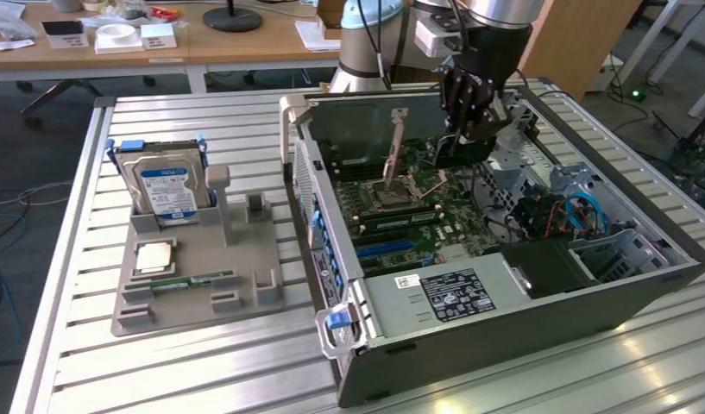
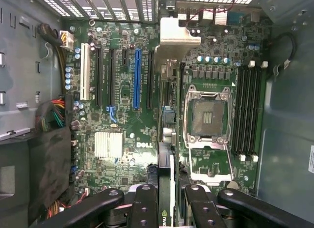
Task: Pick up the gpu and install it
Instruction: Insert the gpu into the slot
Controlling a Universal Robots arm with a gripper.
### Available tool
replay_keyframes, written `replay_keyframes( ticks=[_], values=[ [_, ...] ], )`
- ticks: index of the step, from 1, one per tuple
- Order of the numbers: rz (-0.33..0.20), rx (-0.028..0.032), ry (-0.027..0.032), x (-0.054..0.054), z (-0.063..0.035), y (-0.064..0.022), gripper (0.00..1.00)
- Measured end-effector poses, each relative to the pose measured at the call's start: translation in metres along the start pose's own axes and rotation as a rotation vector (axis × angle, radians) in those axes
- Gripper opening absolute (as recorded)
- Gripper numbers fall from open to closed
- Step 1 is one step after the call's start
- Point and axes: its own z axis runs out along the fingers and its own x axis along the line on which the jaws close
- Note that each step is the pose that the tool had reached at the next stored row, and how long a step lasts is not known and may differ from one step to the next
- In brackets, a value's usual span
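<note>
The hand [image 1: 468,121] is seen above the open computer case [image 1: 628,293], which lies on its side on the slatted metal worktop [image 1: 214,371], toward the edge at the exterior view's right. The hand is closed on the gpu [image 1: 457,153], which is gripped between the dark fingers [image 2: 145,206] and hangs below them, over the far part of the motherboard [image 1: 416,220].

In the wrist view the hand [image 2: 170,211] is shown with the gpu [image 2: 166,179] clamped edge-on. The thin card runs across the motherboard [image 2: 122,129] toward the case's rear wall, its pale metal bracket [image 2: 179,31] at the far end. The card lies between the blue expansion slot [image 2: 137,78] and the empty processor socket [image 2: 206,117]. Whether its lower edge touches a slot cannot be told.

Near the worktop's edge at the exterior view's left, a grey parts holder [image 1: 254,293] is placed well apart from the hand. A silver hard drive [image 1: 168,188] is stood upright in it, and a processor chip [image 1: 154,256] and a narrow green memory stick [image 1: 191,280] are laid flat in front of the drive.
</note>
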Motion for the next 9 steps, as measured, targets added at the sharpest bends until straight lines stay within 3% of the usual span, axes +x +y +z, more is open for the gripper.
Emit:
replay_keyframes(
  ticks=[9],
  values=[
    [0.015,0.0001,0.0014,0.0018,0.0008,0.0031,0.26]
  ],
)
